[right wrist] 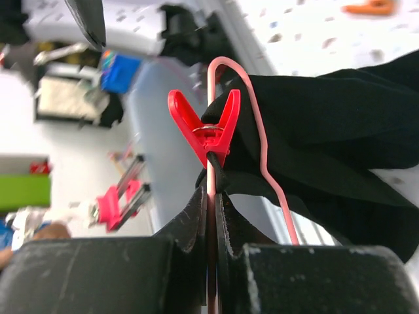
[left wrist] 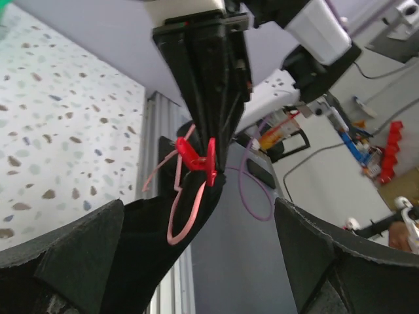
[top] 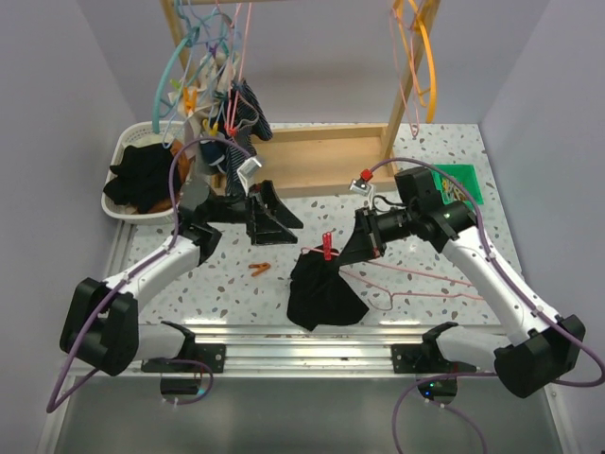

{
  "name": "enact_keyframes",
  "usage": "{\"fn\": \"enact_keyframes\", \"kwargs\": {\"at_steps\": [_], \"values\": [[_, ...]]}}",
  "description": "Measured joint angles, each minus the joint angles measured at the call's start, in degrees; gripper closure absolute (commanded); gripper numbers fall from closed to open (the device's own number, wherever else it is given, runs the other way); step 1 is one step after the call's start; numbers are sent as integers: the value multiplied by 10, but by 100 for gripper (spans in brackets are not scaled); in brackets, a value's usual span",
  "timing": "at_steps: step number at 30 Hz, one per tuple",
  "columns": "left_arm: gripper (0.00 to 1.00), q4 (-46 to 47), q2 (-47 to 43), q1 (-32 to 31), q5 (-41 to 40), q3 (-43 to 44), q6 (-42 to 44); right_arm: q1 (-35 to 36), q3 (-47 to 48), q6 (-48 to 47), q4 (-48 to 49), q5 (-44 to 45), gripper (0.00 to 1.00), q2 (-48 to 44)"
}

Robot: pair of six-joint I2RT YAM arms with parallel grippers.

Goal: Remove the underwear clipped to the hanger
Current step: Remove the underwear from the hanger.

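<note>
Pink hanger (right wrist: 210, 82), right gripper (right wrist: 211, 196) pinching, reaching left

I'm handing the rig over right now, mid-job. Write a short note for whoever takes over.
Left gripper: open, holding nothing, facing the clip.
Right gripper: shut on the pink hanger wire, just below the red clip.
Underwear: black, hanging from that hanger, pinned by the red clip.
Done: black garments lie in the basket; a loose orange clip is on the table.
Left: squeeze the red clip off and free the underwear.
</note>
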Motion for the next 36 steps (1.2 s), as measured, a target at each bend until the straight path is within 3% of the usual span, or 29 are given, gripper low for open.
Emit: {"fn": "enact_keyframes", "kwargs": {"at_steps": [5,10,14,24,32,36], "values": [[0,158,14,-15,73,9,-118,22,0,3,3,-50,100,9],[1,191,32,-41,111,36,-151,32,0,2,2,-67,100,25],[3,173,48,-49,117,43,-141,47,12,-6,-9,-76,100,41],[5,-32,82,-54,83,111,11,70,42,-30,-45,-71,100,50],[13,-25,108,-109,117,117,1,70,56,-33,-49,-61,100,63],[27,-20,108,-111,134,117,-3,70,72,-37,-50,-61,100,77]]}}
